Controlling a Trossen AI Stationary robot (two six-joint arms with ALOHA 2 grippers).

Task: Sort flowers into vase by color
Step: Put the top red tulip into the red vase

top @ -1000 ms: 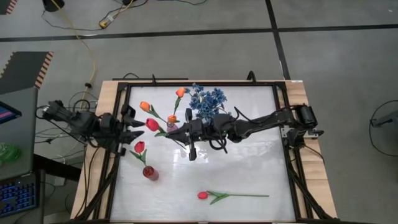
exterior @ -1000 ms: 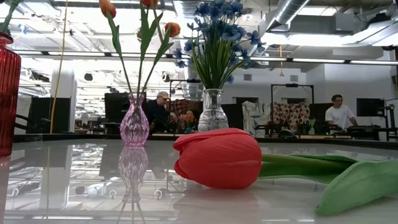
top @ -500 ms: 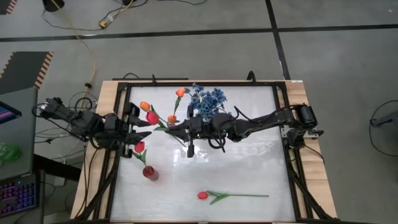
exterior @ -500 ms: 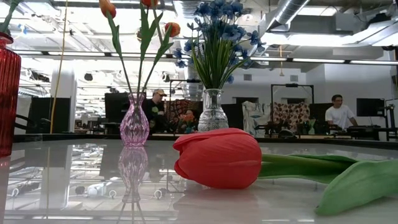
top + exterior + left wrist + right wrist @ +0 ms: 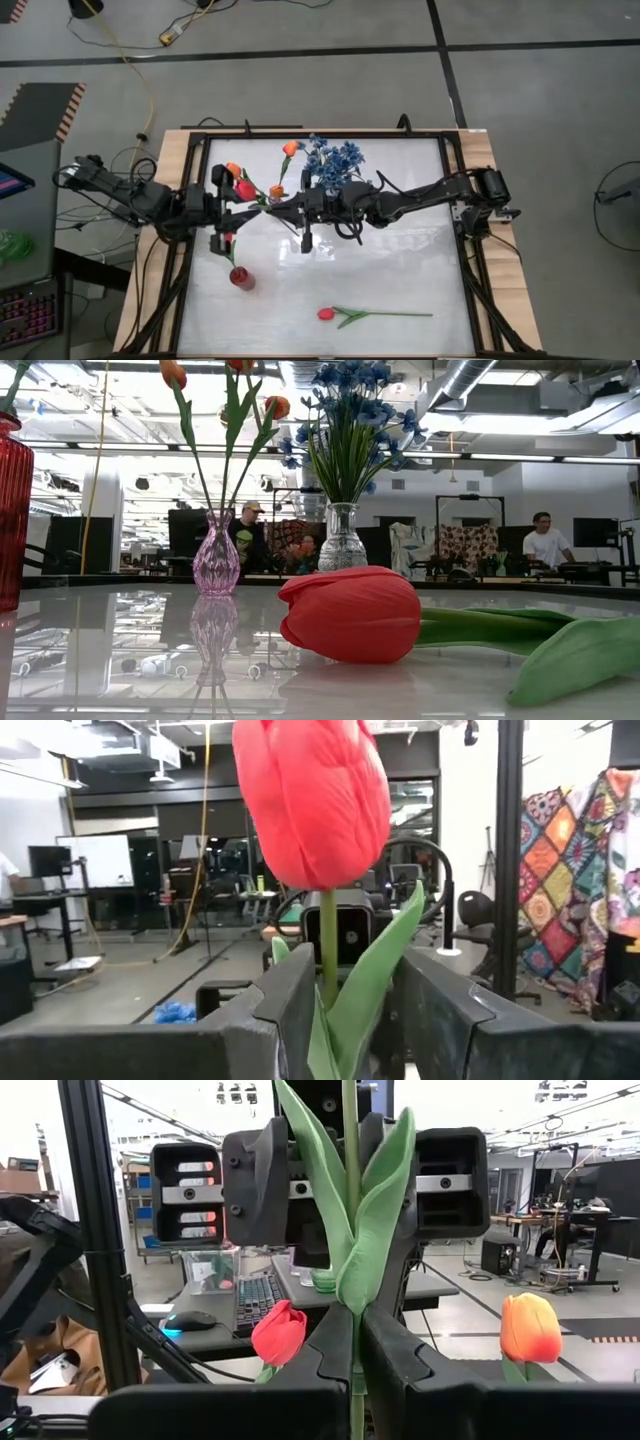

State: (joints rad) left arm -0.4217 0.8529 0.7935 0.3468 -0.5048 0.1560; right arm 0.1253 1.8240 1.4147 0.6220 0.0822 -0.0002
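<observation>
My right gripper (image 5: 272, 207) is shut on a red tulip (image 5: 243, 188) above the table's middle left. My left gripper (image 5: 248, 206) is open, and its fingers (image 5: 290, 1005) stand on either side of that tulip's stem, just under the bud (image 5: 310, 800). Whether a leaf touches a finger, I cannot tell. Another red tulip (image 5: 325, 314) lies flat near the near edge, its bud (image 5: 350, 615) on the table. A red vase (image 5: 241, 278) holds one red tulip, a pink vase (image 5: 216, 555) holds orange tulips, and a clear vase (image 5: 342, 540) holds blue blossoms. My right gripper pinches the red tulip's green stem (image 5: 354, 1342) between its two fingers, below the leaves (image 5: 365, 1230). The fingers come level from the table's right and lie across the stem. The tulip is lifted clear of the table, its bud toward the far left.
The three vases stand in the table's left and far-middle part, close around both grippers. A black frame (image 5: 455, 150) runs along the table's edges. White tabletop (image 5: 400, 260) lies open on the right and near side. People sit in the room beyond.
My left gripper has moved toward the table's right, up to the held tulip, until its open fingers stand around the stem. My right gripper has shifted slightly toward the far edge, and the tulip's bud has moved a little toward the far edge.
</observation>
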